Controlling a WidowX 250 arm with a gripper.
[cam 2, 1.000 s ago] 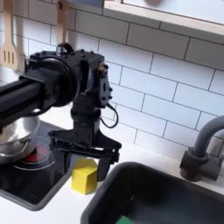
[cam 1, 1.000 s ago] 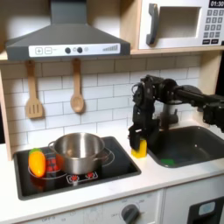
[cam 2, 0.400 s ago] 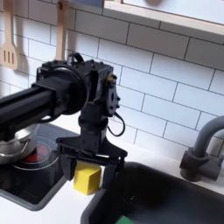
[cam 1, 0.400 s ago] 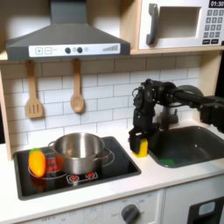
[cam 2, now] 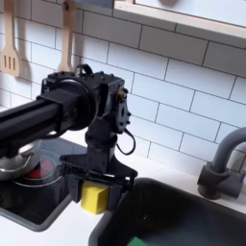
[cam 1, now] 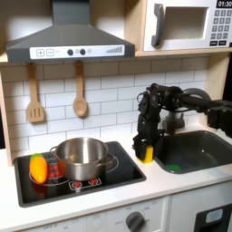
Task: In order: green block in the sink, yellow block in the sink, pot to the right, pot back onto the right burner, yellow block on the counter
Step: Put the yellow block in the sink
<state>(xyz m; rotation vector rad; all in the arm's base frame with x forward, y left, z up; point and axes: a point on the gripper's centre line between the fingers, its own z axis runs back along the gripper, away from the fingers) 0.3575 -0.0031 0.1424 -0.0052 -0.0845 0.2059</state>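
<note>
We see the gripper [cam 2: 93, 188] open around the yellow block [cam 2: 94, 197] on the counter [cam 2: 38, 234] beside the sink [cam 2: 183, 213], where the green block [cam 1: 174, 167] already lies, and a crooked squeeze could pop it away.

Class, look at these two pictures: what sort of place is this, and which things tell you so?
Most likely a toy kitchen: a black cooktop holding a steel pot, a grey sink with a faucet, and a range hood.

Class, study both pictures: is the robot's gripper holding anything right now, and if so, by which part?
Nothing is clearly held. The gripper is open, its fingers either side of the yellow block, which sits on the counter beside the sink. Whether the fingers touch its sides cannot be told.
</note>
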